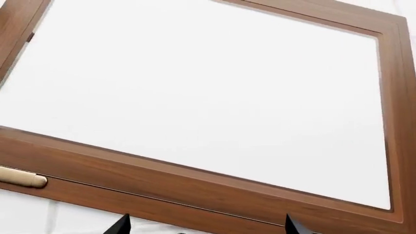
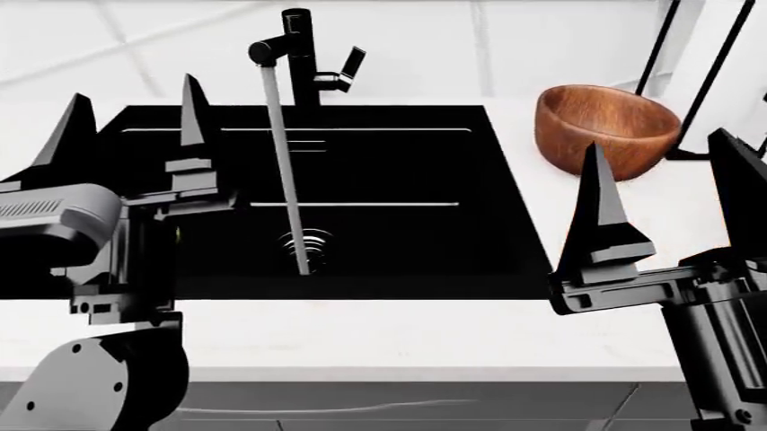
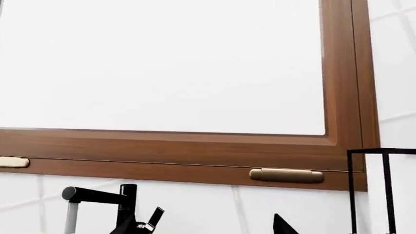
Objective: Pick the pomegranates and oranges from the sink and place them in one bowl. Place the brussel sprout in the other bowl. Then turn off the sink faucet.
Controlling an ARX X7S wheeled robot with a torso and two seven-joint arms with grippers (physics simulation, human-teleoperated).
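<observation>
Still running: water on, no fruit in sight

Centrally in the head view lies the sink, a black basin whose visible floor shows only the drain; no pomegranates, oranges or sprout can be seen. At lower right the right gripper and at left the left gripper both point upward, jaws spread, holding nothing. One wooden bowl sits upper right. Behind the basin, the sink faucet pours a stream; reaching through it risks knocking the lever.
</observation>
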